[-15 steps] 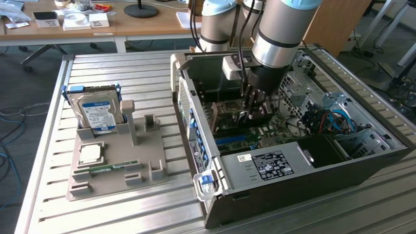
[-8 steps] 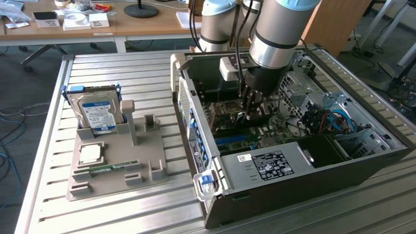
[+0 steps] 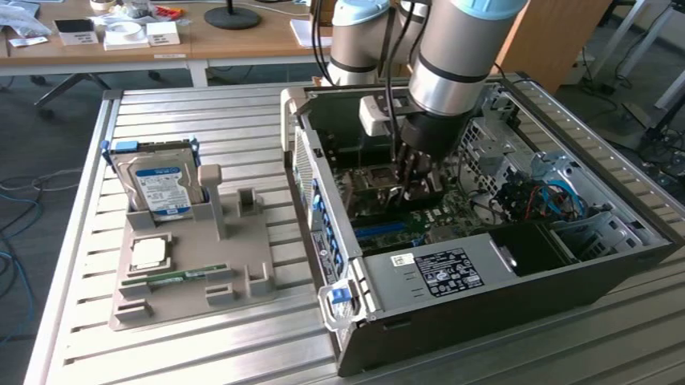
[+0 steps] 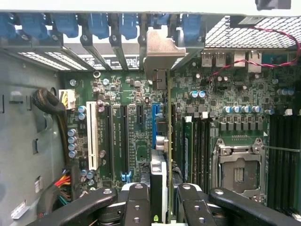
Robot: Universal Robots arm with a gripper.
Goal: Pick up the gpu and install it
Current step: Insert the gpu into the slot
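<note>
The gripper (image 4: 164,209) is closed narrowly on the gpu (image 4: 168,141), with one dark finger (image 4: 136,209) on each side of the card. It holds the card at the end nearest the wrist. From the wrist view the gpu appears edge-on, as a thin, dark brownish line with a small silvery block on one face just ahead of the fingers. At its far end is a silvery metal bracket (image 4: 162,52), broad and flat, with a bent tab.

The card stands on edge over the green motherboard (image 4: 127,127). Its long axis runs straight away from the gripper, and the bracket end points at the rear wall of the computer case (image 3: 482,281). There the bracket sits among the row of blue latches (image 4: 99,23). The card runs parallel to the expansion slots and lies close along a blue slot (image 4: 156,117). I cannot tell whether its lower edge is seated in a slot.

In the exterior view the arm reaches down into the open case, and the gripper (image 3: 412,180) is low over the board. The empty processor socket (image 4: 237,172) lies to one side of the gripper. Well away from the gripper, outside the case, a grey holder (image 3: 192,281) on the table (image 3: 214,353) carries a hard drive (image 3: 160,184) and a narrow green memory stick (image 3: 176,277).
</note>
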